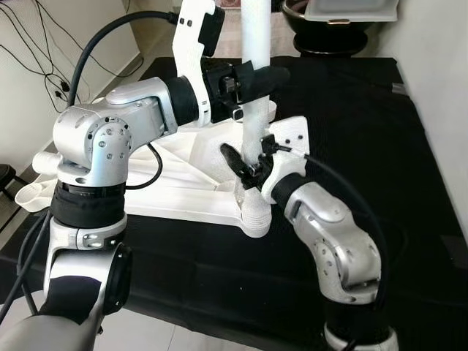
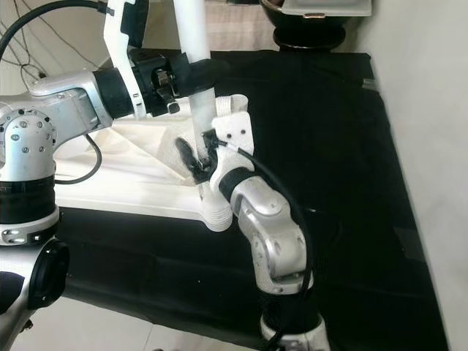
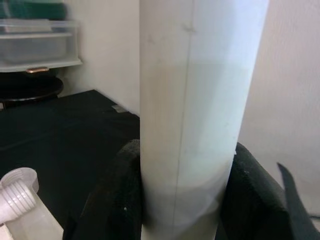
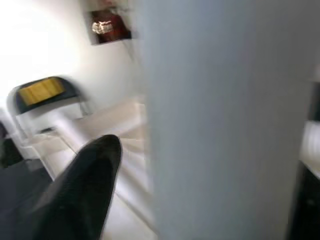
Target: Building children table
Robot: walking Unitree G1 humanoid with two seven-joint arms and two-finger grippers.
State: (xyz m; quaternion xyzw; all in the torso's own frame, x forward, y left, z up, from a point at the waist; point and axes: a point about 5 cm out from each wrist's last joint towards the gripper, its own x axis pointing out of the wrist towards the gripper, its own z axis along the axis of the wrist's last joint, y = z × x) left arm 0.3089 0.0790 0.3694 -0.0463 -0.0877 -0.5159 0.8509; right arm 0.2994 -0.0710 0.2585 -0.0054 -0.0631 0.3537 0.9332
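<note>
The white children's table (image 1: pixel 183 183) lies upside down on a black cloth (image 1: pixel 365 110). A white tubular table leg (image 1: pixel 256 44) stands upright over its near corner socket (image 1: pixel 256 216). My left gripper (image 1: pixel 252 82) is shut on the leg partway up; in the left wrist view both black fingers (image 3: pixel 115 200) press against the tube (image 3: pixel 195 115). My right gripper (image 1: pixel 245 164) is low at the leg's base, open, with its fingers straddling the tube. In the right wrist view one finger (image 4: pixel 85 185) stands slightly apart from the leg (image 4: pixel 225 120).
Another white leg stub (image 1: pixel 44 161) sticks out at the table's far left corner. A black stool carrying a clear plastic container (image 1: pixel 351 11) stands at the back. Cables (image 1: pixel 44 66) hang by the left wall. The right wall runs close along the cloth.
</note>
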